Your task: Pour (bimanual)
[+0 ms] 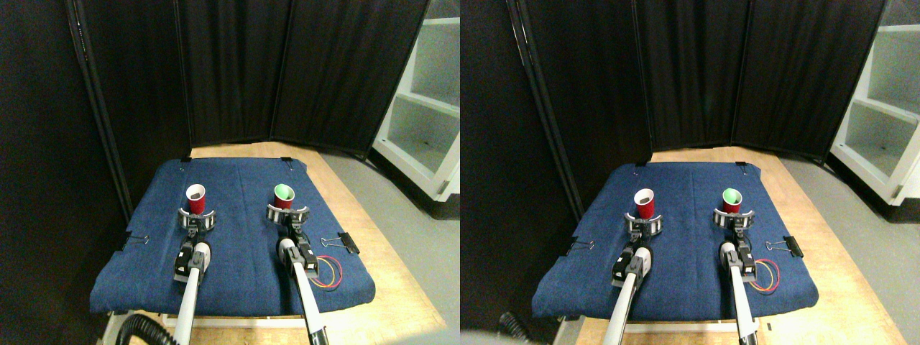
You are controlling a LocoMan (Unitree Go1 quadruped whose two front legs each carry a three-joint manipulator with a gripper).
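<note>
Our left gripper (197, 218) was open just in front of the red cup (195, 198), right gripper (287, 213) the green-lined cup (284, 195) — mid-cloth (237, 259); no grip yet — either could tip.

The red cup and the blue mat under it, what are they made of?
The red cup looks like thin plastic: smooth, with a white rim and inside. The blue mat looks like soft cloth, maybe felt or denim: dull, no shine, its edges held by black clips.

Matt blue cloth (237, 266) covers pale wooden board (402, 302).
</note>
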